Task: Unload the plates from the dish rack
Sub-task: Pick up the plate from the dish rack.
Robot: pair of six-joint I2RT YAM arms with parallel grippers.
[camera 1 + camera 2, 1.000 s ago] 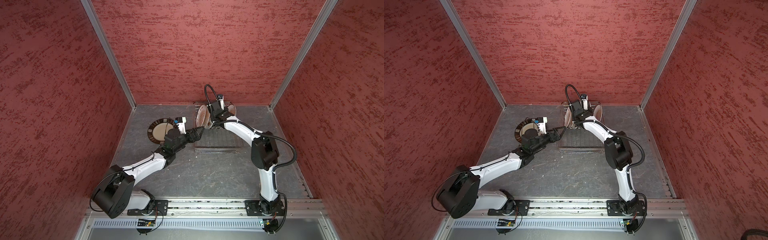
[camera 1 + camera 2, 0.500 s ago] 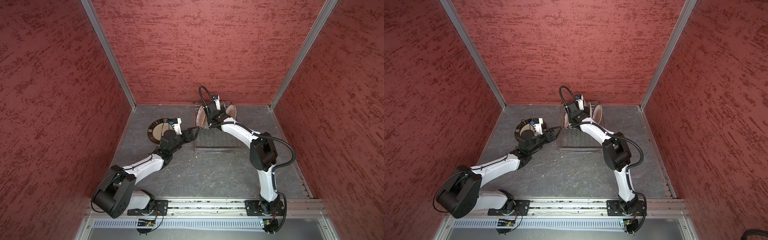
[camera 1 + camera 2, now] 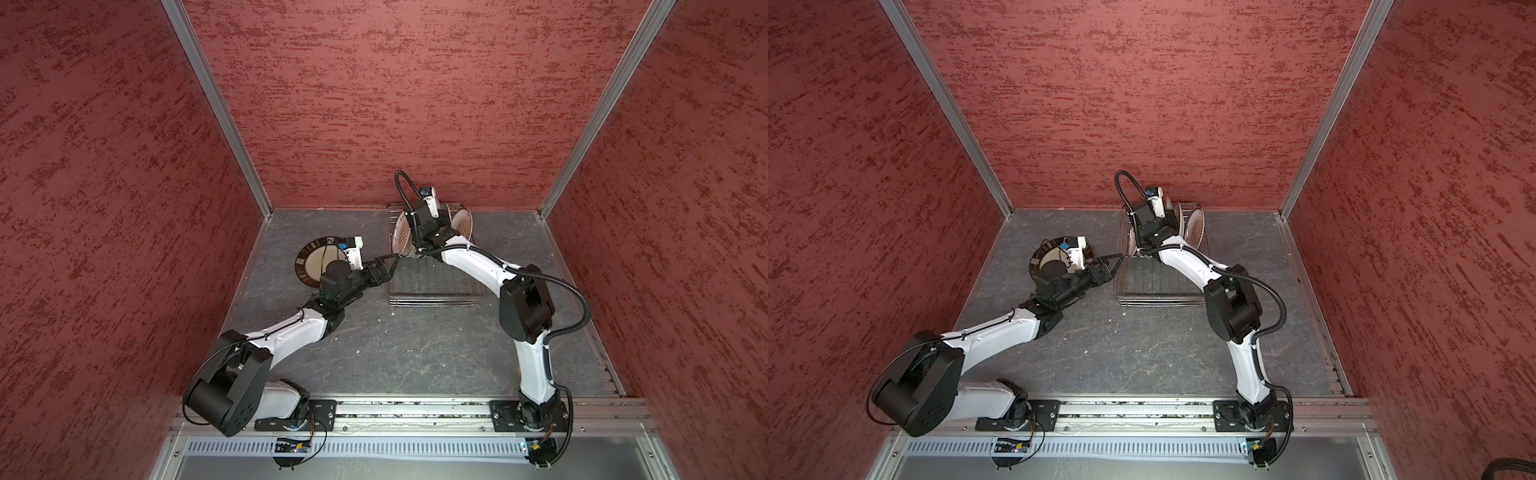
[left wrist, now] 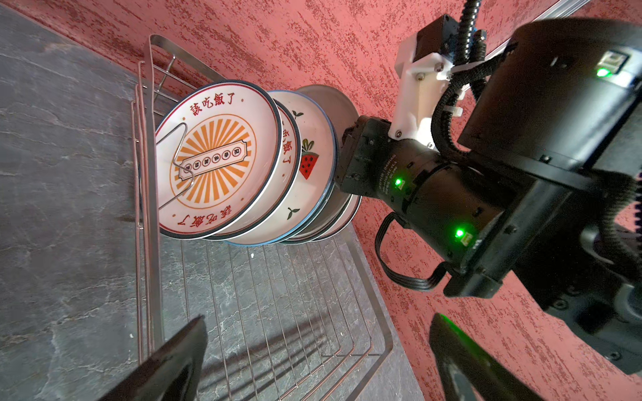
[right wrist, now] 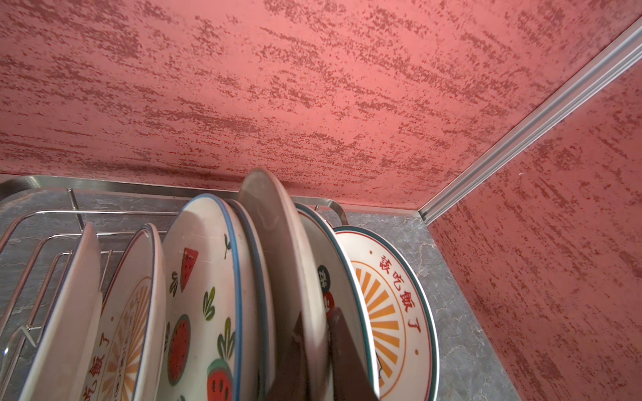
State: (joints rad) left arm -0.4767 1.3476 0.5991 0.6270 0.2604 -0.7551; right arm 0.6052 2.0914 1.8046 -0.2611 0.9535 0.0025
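Our right gripper (image 5: 318, 350) is clamped on the rim of a plain pale-grey round plate (image 5: 278, 243). The plate stands upright in the silver wire dish rack (image 3: 432, 300), poking above the watermelon-printed plate (image 5: 205, 277) and the orange-sunburst plate (image 5: 392, 312) near it. Our left gripper (image 3: 392, 266) hangs spread wide and empty just beside the rack's left edge. A brown-rimmed beige plate (image 3: 309, 262) lies flat on the grey table (image 3: 415, 353), left of the rack.

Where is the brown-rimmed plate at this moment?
In both top views the brown-rimmed plate lies flat on the table, outside the dish rack on its left, partly hidden by the left arm.
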